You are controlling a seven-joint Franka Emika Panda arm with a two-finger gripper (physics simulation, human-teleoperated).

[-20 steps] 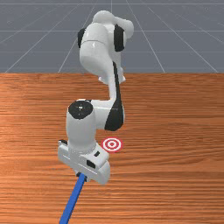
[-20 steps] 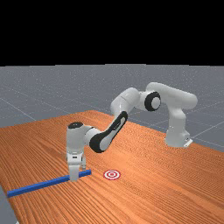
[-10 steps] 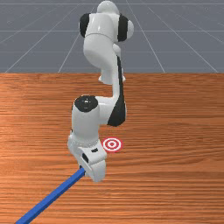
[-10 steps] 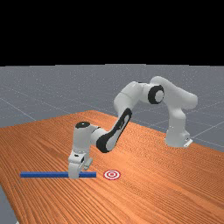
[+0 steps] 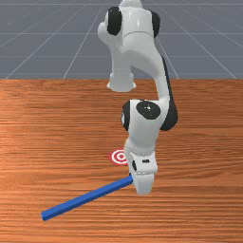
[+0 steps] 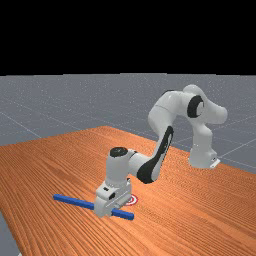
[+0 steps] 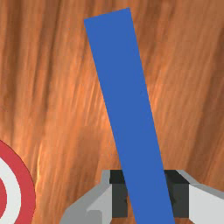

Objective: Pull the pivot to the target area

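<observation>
In the far view my gripper [image 6: 103, 212] is low over the table, across the blue bar [image 6: 75, 202], a part of which sticks out past the hand. The hand [image 5: 144, 182] hides one end of the bar [image 5: 85, 197] in the front view. Both dark pads of the gripper [image 7: 148, 192] stand beside the long sides of the bar [image 7: 124, 87] in the wrist view. Beside the bar and apart from it lies the red and white target [image 7: 27, 199]. The hand partly covers that target [image 5: 117, 156] in the front view.
Orange-brown wood of the table [image 5: 204, 204] surrounds the bar and target. The arm's bent forearm stands over the table on the base side of the hand, toward the front view's right.
My hand has moved to the front view's right and turned. The blue bar has come along, swinging round to lie more crosswise in that view. The target has stayed put.
</observation>
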